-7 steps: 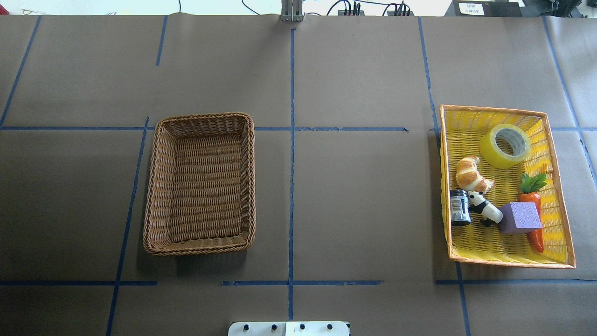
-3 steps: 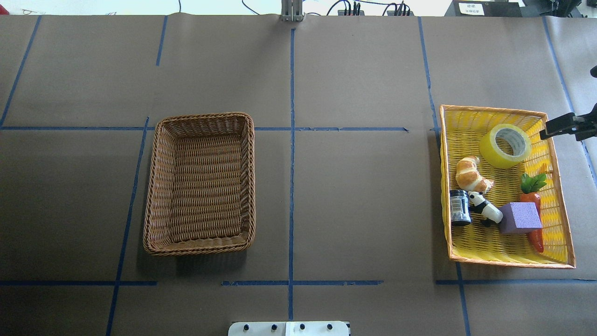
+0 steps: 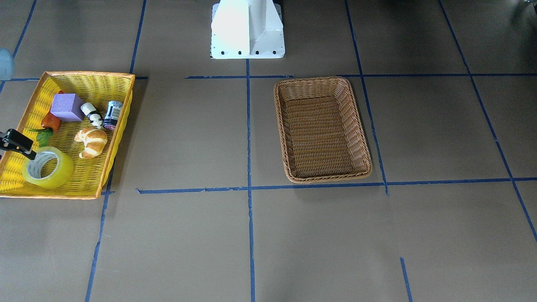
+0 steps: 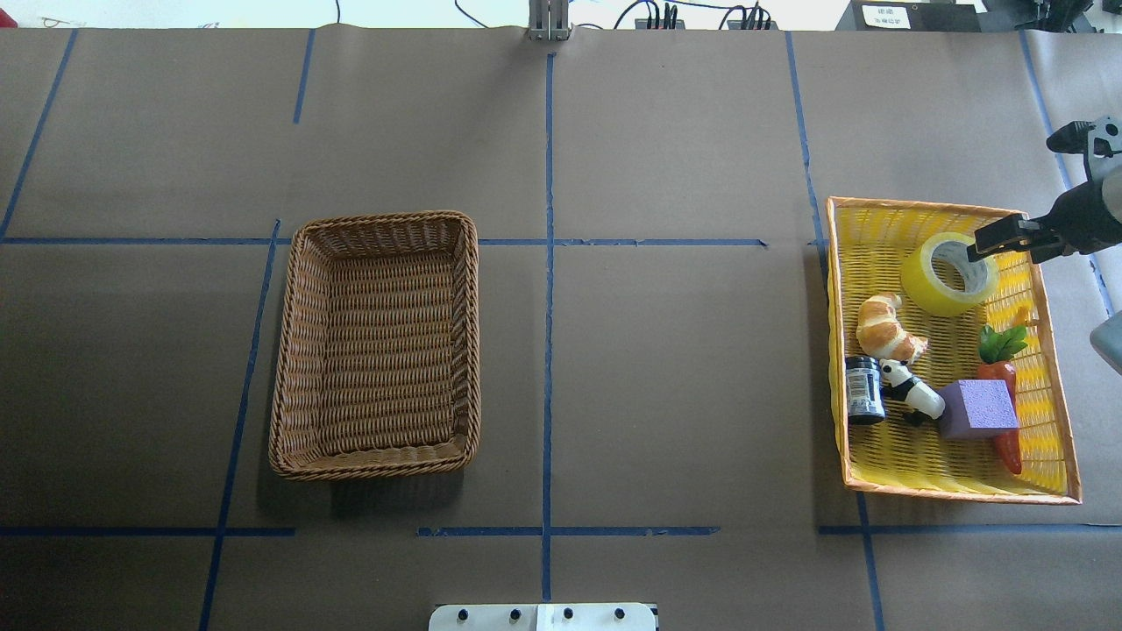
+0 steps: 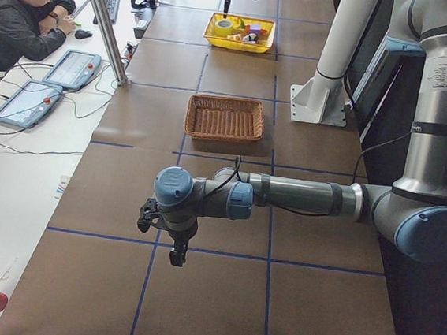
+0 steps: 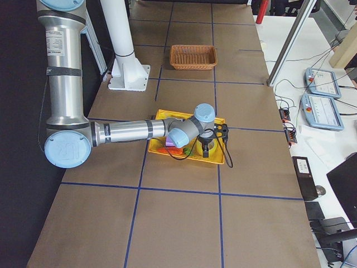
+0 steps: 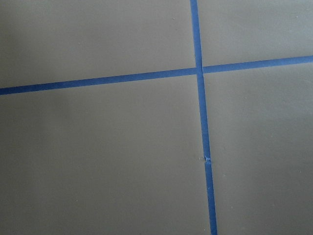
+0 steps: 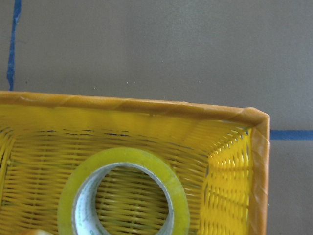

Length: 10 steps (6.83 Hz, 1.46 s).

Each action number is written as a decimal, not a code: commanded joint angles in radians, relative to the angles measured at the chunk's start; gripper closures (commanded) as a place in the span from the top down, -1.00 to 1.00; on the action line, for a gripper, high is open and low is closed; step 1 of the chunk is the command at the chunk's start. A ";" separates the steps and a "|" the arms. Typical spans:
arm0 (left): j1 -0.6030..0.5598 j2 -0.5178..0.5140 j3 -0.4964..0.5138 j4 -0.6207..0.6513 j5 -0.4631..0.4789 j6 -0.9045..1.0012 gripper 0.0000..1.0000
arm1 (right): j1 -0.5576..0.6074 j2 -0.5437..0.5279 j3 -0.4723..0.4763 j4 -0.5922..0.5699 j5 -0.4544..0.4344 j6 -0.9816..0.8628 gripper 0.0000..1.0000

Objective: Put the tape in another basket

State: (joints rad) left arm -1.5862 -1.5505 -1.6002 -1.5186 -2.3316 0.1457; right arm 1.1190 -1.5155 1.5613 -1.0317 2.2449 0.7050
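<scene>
The yellow tape [image 4: 927, 285] lies tilted in the far corner of a bright yellow plastic basket [image 4: 837, 350] on the right. It also shows in the front view [image 3: 63, 173] and fills the bottom of the right wrist view [image 8: 132, 157]. My right gripper [image 4: 976, 248] hangs just above the tape's outer rim and holds nothing; I cannot tell whether it is open or shut. The brown wicker basket [image 4: 294, 350] stands empty left of centre. My left gripper [image 5: 175, 256] shows only in the exterior left view, over bare table far from both baskets; I cannot tell whether it is open or shut.
The yellow basket also holds a croissant [image 4: 887, 326], a dark jar [image 4: 864, 390], a toy panda [image 4: 912, 393], a purple block [image 4: 980, 408] and a toy carrot [image 4: 1004, 386]. Blue tape lines cross the brown table cover. An operator [image 5: 29, 6] sits beside the table.
My right gripper has come in from the right edge and moved left, from outside the yellow basket's rim to over the tape. The tape and both baskets have not moved.
</scene>
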 commanded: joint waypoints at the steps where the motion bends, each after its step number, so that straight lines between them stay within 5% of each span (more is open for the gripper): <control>1: 0.000 0.001 -0.003 0.000 0.000 0.000 1.00 | -0.019 0.027 -0.046 0.002 -0.001 0.001 0.99; 6: 0.000 0.001 -0.006 0.000 -0.002 0.000 1.00 | -0.064 0.028 -0.093 0.004 -0.002 -0.002 0.98; 8: 0.000 0.001 -0.006 0.000 -0.002 0.000 1.00 | -0.061 0.026 -0.092 0.004 -0.001 -0.010 -0.65; 9: 0.000 0.001 -0.006 0.000 -0.002 0.000 1.00 | -0.059 0.024 -0.090 0.004 -0.002 -0.010 -1.00; 10: -0.002 0.001 -0.007 0.000 -0.002 -0.002 1.00 | -0.057 0.024 -0.090 0.004 -0.002 -0.009 -1.00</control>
State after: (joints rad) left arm -1.5866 -1.5495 -1.6067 -1.5186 -2.3332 0.1454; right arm 1.0598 -1.4903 1.4704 -1.0278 2.2430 0.6961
